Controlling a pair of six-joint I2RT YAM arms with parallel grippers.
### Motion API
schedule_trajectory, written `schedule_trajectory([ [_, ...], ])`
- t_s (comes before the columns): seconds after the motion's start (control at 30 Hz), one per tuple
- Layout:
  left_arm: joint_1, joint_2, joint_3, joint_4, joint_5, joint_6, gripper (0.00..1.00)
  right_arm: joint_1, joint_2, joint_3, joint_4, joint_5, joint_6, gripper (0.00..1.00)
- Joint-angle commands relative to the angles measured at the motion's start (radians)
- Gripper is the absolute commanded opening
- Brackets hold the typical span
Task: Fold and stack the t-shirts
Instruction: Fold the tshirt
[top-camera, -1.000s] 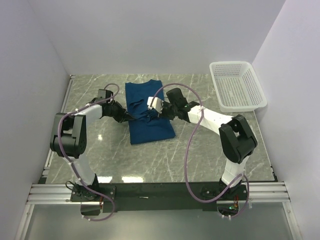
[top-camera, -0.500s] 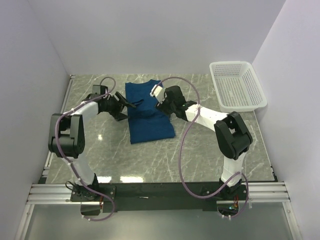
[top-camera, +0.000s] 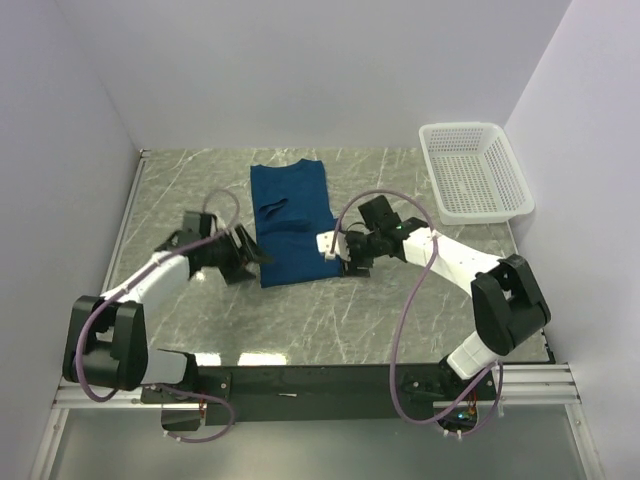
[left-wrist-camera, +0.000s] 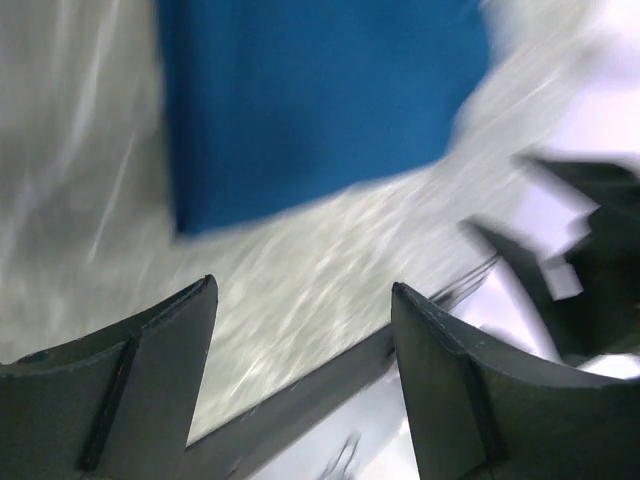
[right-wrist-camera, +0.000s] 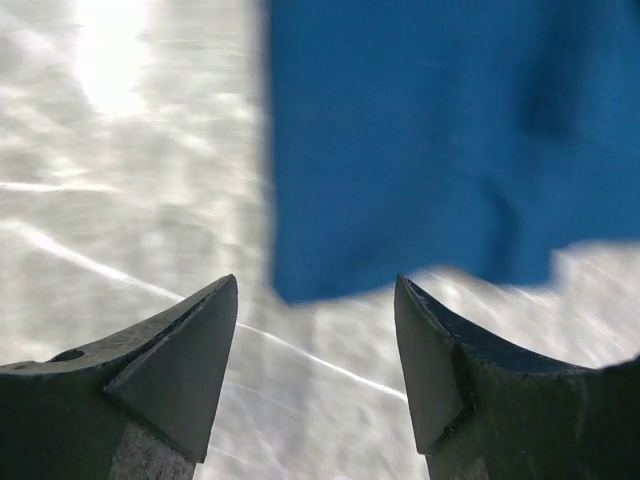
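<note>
Broadly, a grey marble-patterned table (top-camera: 400, 310) fills the floor of a white-walled booth, with the two arms reaching out over it from the near edge.

The t-shirt (top-camera: 295, 225) is dark blue and lies flat on the table, a little left of centre and toward the far side. It is folded into a long, narrow rectangle that runs from far to near. A small raised wrinkle sits near its left edge, about halfway along.

A white mesh basket (top-camera: 475, 170) stands at the far right corner of the table, well apart from the shirt.

The left gripper (top-camera: 255, 257) is low over the table, just beside the shirt's near left corner. Its jaws stand apart with nothing between them. In the left wrist view bare marble and the table's dark near edge show in the gap, and the blue cloth lies beyond the fingertips.

The right gripper (top-camera: 340, 255) is just beside the shirt's near right corner and points toward it. It is also spread wide and empty. In the right wrist view the shirt's near edge lies just past the fingertips, and marble shows between them.
</note>
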Motion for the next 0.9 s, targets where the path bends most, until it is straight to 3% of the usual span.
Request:
schedule_trajectory([
  [0.0,-0.090,-0.058,-0.118,-0.020,-0.031,0.010,0.75,0.011,-0.006,-0.021,-0.042,-0.098,-0.134,0.71],
  [0.1,-0.156,-0.092,-0.166,0.005,-0.091,-0.029,0.75,0.042,-0.017,-0.067,0.094,-0.015,-0.049,0.70],
  [0.13,-0.163,-0.098,-0.168,0.008,-0.106,-0.032,0.75,0.040,-0.006,-0.055,0.138,0.008,0.076,0.68],
  [0.23,-0.165,-0.135,-0.178,0.022,-0.143,-0.047,0.75,0.011,0.058,0.050,0.148,0.007,0.223,0.61],
  [0.43,-0.165,-0.138,-0.203,0.091,-0.168,-0.093,0.75,0.069,0.031,-0.027,0.059,-0.009,0.041,0.63],
  [0.7,-0.165,0.032,-0.177,0.218,-0.163,-0.160,0.73,0.155,0.090,-0.052,0.130,0.213,0.050,0.65],
  [0.87,-0.165,0.095,-0.157,0.241,-0.185,-0.171,0.61,0.178,0.161,-0.028,0.177,0.331,0.067,0.61],
])
